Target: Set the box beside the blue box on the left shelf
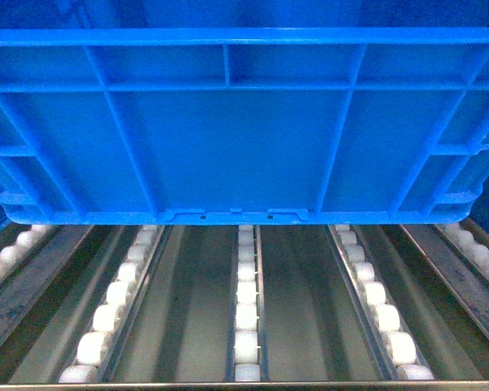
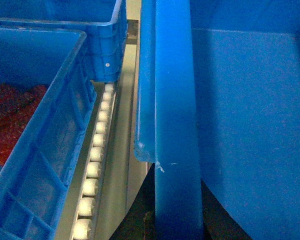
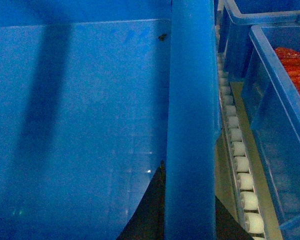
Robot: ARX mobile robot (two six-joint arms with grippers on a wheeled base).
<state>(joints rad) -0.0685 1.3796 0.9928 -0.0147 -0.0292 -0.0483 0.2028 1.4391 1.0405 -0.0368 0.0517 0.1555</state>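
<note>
The box [image 1: 244,138], a large bright-blue ribbed crate, fills the upper head view over the left shelf [image 1: 187,326] with its white roller tracks. I cannot tell whether its base touches the rollers. My left gripper [image 2: 176,200] is shut on the box's left rim [image 2: 172,100], one dark finger [image 2: 140,212] outside the wall and one inside. On the opposite rim [image 3: 190,100] my right gripper [image 3: 189,200] is shut in the same way. A blue box [image 2: 40,130] with red contents sits just left of the held box, a roller track [image 2: 92,165] between them.
A second blue crate [image 2: 90,35] stands behind that left neighbour. On the right side two more blue crates [image 3: 280,125] [image 3: 250,30] stand close, the nearer one holding red items, with a roller track [image 3: 240,165] in the narrow gap. A steel front rail [image 1: 244,385] edges the shelf.
</note>
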